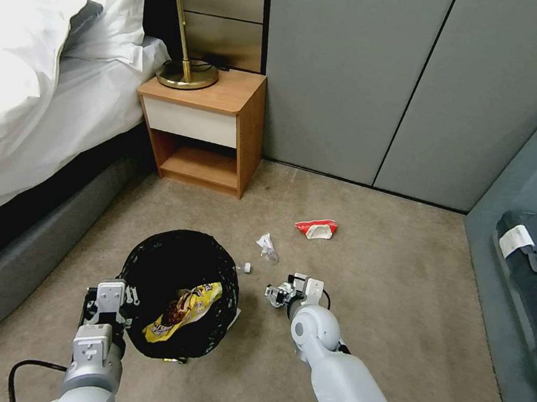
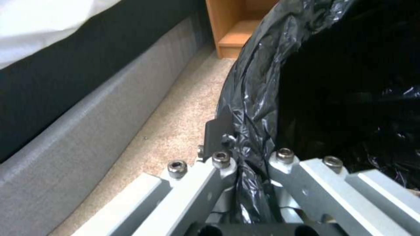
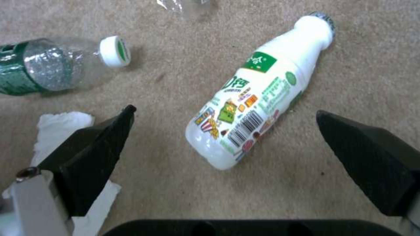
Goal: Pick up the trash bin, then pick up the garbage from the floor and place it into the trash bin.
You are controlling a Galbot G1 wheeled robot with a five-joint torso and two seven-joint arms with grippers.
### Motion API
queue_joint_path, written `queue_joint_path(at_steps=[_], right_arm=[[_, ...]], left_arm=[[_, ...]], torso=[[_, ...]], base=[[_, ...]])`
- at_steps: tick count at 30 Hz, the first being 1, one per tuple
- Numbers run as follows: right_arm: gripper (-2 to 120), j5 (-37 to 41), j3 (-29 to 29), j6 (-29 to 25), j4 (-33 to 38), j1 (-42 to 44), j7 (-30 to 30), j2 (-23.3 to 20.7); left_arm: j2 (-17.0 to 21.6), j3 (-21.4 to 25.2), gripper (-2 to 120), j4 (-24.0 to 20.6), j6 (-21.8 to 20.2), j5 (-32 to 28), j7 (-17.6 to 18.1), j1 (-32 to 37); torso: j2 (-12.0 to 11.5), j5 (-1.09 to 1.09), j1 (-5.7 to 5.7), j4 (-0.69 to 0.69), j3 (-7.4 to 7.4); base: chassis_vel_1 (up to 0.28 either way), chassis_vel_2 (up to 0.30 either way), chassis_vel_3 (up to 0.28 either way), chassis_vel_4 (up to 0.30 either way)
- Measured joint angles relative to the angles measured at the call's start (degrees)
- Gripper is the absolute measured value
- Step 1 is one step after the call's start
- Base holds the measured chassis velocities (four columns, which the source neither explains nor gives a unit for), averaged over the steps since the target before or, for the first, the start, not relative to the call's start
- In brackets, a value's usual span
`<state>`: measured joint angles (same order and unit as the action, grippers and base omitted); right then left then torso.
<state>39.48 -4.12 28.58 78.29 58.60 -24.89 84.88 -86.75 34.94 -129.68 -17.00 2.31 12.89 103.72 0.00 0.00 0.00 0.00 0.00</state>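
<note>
my left tool [image 2: 251, 164] pinching bin [image 1: 172, 267] rim. my right tool [image 3: 227, 147] spread wide, low over white bottle [image 3: 258, 95] on floor [image 1: 400, 291].

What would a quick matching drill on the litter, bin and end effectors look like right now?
Things:
1. yellow snack wrapper
2. white bottle
3. red-and-white packet
4. left end effector

States:
A. clamped on the trash bin's bag-lined rim
B. lying between the open fingers of the right end effector
C. inside the bin
D. on the floor nearer the wall

Pairs: 1-C, 2-B, 3-D, 4-A
</note>
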Motion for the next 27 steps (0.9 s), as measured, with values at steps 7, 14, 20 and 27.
queue_joint_path(at_steps=[7,14,20,27], right_arm=[[100,-2.49,0.06,-2.46,-5.52,-1.88,1.88,0.9],[100,-5.06,0.07,-5.63,-13.7,-4.35,4.37,2.41],[100,-6.62,0.53,-7.79,-18.75,-5.79,6.02,3.57],[100,-7.9,0.93,-9.4,-21.07,-7.0,7.49,4.2]], left_arm=[[-0.02,0.2,1,0.12,0.1,0.14,0.0,0.38],[-0.37,0.01,1,0.49,0.12,0.88,0.0,0.74],[-0.45,0.04,1,0.7,0.12,1.3,0.0,1.08],[-0.73,-0.15,1,1.12,0.13,2.0,0.0,1.1]], torso=[[0.0,0.0,0.0,0.0,0.0],[0.0,0.0,0.0,0.0,0.0],[0.0,0.0,0.0,0.0,0.0],[0.0,-0.01,0.0,0.0,0.0]], base=[[0.0,0.0,0.0,0.0],[0.0,0.0,0.0,0.0],[0.0,0.0,0.0,0.0],[0.0,0.0,0.0,0.0]])
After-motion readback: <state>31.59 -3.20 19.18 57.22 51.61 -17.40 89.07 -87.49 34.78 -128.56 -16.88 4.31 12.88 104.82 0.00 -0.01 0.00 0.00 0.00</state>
